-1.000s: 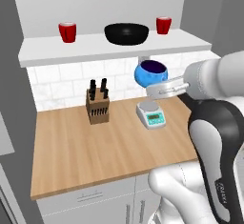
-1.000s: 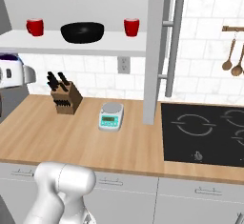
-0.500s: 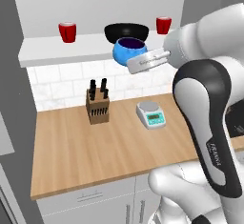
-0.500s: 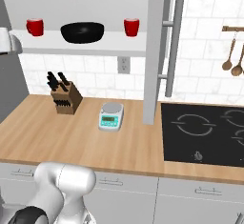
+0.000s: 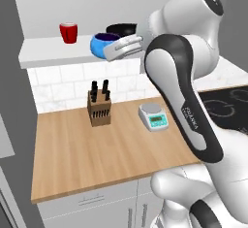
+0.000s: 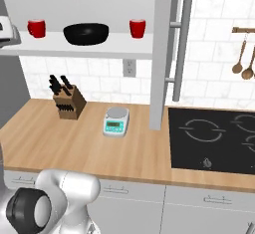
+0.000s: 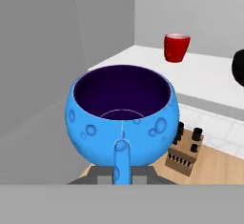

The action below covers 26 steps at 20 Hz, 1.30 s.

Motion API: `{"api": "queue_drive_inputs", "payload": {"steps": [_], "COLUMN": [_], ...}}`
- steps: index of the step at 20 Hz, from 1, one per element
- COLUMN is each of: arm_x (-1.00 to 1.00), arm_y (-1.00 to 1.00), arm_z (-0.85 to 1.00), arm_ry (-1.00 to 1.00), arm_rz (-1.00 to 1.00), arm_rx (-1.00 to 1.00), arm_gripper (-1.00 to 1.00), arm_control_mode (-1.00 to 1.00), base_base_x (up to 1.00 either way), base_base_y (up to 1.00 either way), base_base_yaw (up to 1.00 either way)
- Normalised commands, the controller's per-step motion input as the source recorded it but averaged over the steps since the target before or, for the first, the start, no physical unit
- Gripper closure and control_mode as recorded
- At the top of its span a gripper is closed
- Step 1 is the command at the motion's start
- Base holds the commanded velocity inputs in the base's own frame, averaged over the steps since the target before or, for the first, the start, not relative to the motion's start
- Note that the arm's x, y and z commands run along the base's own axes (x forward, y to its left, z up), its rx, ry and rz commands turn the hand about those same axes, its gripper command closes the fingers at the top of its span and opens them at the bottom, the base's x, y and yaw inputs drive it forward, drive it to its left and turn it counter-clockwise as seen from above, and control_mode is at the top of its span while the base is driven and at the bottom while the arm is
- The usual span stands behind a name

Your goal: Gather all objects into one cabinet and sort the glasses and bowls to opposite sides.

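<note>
Blue bowl (image 5: 104, 44) is held clamped at its handle by the hand (image 5: 121, 48), raised from scale (image 5: 154, 116) height to the shelf (image 5: 53, 52) edge within the last second. It hangs between the left red cup (image 5: 69, 32) and the black bowl (image 5: 122, 28). Judged: lift done; placing beside the left red cup remains.
</note>
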Motion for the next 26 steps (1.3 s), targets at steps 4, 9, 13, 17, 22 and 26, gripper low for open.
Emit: {"api": "queue_drive_inputs", "payload": {"steps": [4, 9, 13, 17, 22, 26], "arm_x": [0.49, 0.28, 0.38, 0.36, 0.51, 0.58], "arm_y": [0.16, 0.29, 0.40, 0.39, 0.40, 0.26], "arm_z": [-0.22, -0.42, -0.03, 0.00, 0.00, 0.00], "arm_ry": [0.03, 0.01, 0.02, 0.03, 0.10, 0.04], "arm_rz": [0.03, 0.00, 0.00, 0.00, 0.00, 0.00], "arm_rx": [0.00, 0.00, 0.00, 0.00, 0.00, 0.00], "arm_gripper": [1.00, 1.00, 1.00, 1.00, 1.00, 1.00], "arm_control_mode": [-1.00, -1.00, -1.00, -1.00, -1.00, -1.00], "base_base_x": [0.00, 0.00, 0.00, 0.00, 0.00, 0.00], "base_base_y": [0.00, 0.00, 0.00, 0.00, 0.00, 0.00], "base_base_yaw": [0.00, 0.00, 0.00, 0.00, 0.00, 0.00]}}
